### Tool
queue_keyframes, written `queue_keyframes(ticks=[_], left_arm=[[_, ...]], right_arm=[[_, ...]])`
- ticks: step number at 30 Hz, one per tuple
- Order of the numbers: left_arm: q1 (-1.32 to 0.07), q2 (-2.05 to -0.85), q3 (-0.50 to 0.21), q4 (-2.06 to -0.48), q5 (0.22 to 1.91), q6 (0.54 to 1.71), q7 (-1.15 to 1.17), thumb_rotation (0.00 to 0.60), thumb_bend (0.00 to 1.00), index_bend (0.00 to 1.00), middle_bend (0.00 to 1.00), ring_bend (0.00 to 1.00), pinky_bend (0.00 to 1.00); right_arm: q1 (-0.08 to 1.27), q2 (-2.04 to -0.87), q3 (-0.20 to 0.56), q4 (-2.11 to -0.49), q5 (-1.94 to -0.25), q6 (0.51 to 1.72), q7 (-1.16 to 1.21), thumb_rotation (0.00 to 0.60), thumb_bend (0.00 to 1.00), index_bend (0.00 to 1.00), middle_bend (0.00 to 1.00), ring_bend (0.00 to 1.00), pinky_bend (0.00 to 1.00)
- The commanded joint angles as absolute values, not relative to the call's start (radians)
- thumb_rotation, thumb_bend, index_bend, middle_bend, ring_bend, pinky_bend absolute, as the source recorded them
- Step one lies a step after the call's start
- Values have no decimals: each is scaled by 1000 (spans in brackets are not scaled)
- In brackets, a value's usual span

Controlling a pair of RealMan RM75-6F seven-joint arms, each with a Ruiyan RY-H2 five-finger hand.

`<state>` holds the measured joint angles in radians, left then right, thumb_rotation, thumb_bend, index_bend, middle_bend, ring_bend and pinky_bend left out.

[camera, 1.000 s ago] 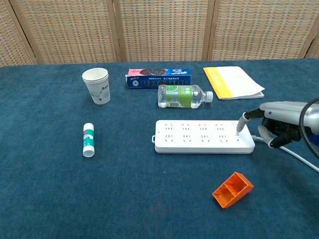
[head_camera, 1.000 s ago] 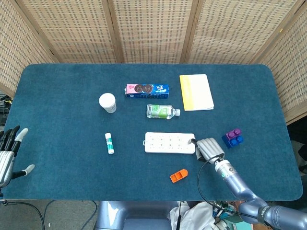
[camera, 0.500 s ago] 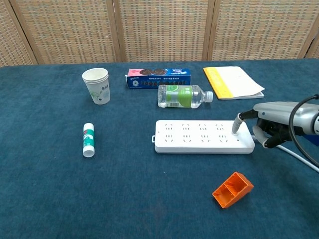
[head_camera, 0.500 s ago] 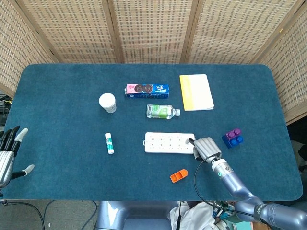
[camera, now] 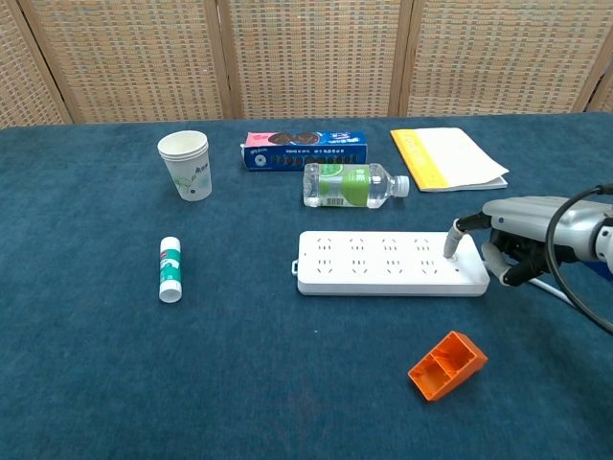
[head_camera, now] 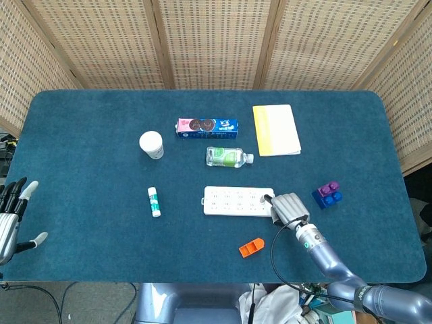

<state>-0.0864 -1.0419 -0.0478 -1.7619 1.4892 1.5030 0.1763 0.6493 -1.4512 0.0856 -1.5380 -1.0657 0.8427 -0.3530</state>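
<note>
Firstly, table [head_camera: 81,236]: covered with dark blue cloth, all the things lie on it.
Booklet [head_camera: 275,129]: yellow and white, flat at the far right part, well apart from the right hand.
Power strip [camera: 388,263]: white, lying flat in the middle near part; its right end is just beside the right hand.
Right hand [camera: 517,240]: at the right end of the power strip; one finger [camera: 458,234] is stretched out and its tip presses down on the strip's top surface near that end. The other fingers are curled under the palm, and I cannot tell if they grasp something.
Left hand [head_camera: 12,219]: at the left edge of the table, seen only in the head view, fingers spread apart, grasping nothing.
Cookie box [head_camera: 207,127]: blue, lying behind the bottle.
Bottle [camera: 351,184]: clear with green label, on its side, between the cookie box and the power strip.
Paper cup [camera: 186,165]: upright, at the left.
Orange part [camera: 447,364]: near the front edge, close to the strip.
Toy blocks [head_camera: 327,194]: purple and blue, right of the right hand.
Glue stick [camera: 170,269]: lying down, left of the strip.
</note>
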Motion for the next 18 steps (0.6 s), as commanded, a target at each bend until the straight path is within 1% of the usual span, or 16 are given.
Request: queue_keyframes(ticks=[1, 10, 18], left_arm=[[-85, -1041, -48, -1762, 1491, 1506, 174, 600, 0, 0, 0, 0, 0], [-82, -1038, -46, -1763, 1498, 1511, 168, 600, 0, 0, 0, 0, 0], [-78, -1034, -44, -1764, 1504, 1519, 161, 600, 0, 0, 0, 0, 0]], right_arm=[[651, -1450, 86, -1540, -1061, 847, -355, 600, 852, 263, 810, 905, 1000], [657, -1452, 63, -1542, -1038, 850, -395, 600, 853, 263, 810, 905, 1000], [655, -1431, 85, -1585, -1052, 895, -384, 600, 852, 263, 810, 905, 1000]])
